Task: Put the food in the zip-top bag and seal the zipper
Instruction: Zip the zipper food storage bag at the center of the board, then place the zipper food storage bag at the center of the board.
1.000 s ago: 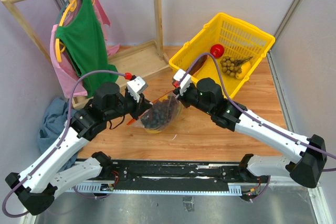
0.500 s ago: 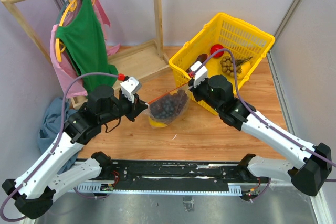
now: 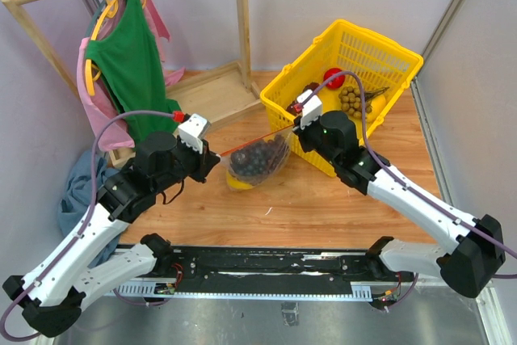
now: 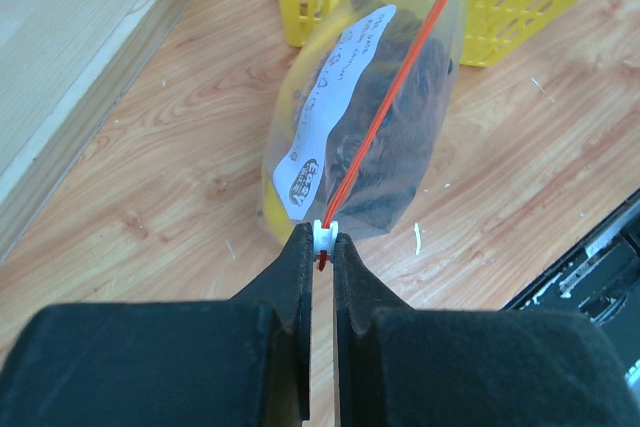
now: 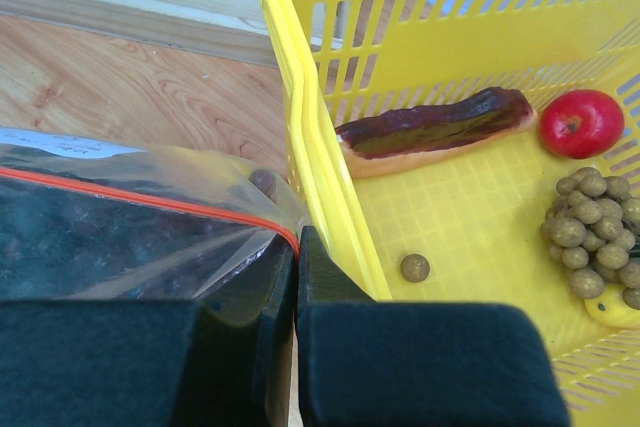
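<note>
Left hand: fingers pressed together on the left end of the zipper, where a small white piece shows between the tips.
Right hand: fingers closed on the zipper's right end, at the bag's corner, just beside the basket wall.
Zipper: a thin red-orange line pulled straight between the two hands, running from near left to far right across the middle of the bench.
Bag: clear, hanging below the taut strip between the hands; its white label faces left in the left wrist view. Whether its bottom rests on the bench cannot be told.
Grapes: a dark mass filling most of the bag.
Pepper: a yellow patch at the bag's low near-left corner.
Watermelon: not made out; possibly hidden behind the grapes.
Basket: yellow, at the far right of the bench, just right of the bag.
Basket contents: a red fruit, a brownish bunch, a long dark-topped piece and one loose small ball.
Far left: a wooden rack with a green garment on a hanger; a blue cloth lies below it.
</note>
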You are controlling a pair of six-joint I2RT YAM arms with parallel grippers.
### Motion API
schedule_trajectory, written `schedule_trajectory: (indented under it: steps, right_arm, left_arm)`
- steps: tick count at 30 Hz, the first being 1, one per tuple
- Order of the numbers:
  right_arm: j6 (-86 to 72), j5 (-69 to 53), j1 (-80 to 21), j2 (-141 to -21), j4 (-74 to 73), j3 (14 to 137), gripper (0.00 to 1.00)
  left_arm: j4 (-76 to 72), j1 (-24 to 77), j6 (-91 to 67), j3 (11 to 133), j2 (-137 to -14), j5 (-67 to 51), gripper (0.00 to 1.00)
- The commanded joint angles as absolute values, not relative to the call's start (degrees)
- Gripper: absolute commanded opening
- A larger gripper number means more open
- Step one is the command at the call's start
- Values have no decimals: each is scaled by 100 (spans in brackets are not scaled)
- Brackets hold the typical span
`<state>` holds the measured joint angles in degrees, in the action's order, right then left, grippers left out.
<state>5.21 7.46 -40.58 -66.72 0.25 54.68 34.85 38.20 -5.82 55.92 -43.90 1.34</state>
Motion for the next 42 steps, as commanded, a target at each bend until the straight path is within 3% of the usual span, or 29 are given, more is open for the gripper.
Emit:
schedule_trajectory:
  steps: [1,12,20,25,33,36,42]
  right_arm:
    - [691,939,-3656,-6966,595,5709,1]
    - [922,-1104,-3665,-7990,1105,6911,1]
    - [681,-1422,-3664,-7547,1371,5619,1]
    - [571,-1819,-3674,-6597,806,5228,1]
    - [456,-1486,-3674,-6028,-724,5927,3]
    - [401,-1296,-3672,-6210,-568,5809,8]
    - [402,-740,-3674,-7429,-296,5849,8]
  left_arm:
    - [3214,3814,-692,5642,-4488,527,0]
    - [2231,3806,-205,5964,-4635,1757,0]
    - [1963,3806,-1153,4509,-3633,916,0]
    - [2404,3806,-1378,4703,-3178,-14,0]
    - [2974,3806,-1564,5506,-3202,-123,0]
    - [2889,3806,-1834,5198,-3335,212,0]
    - [1785,3806,-2749,3873,-3769,544,0]
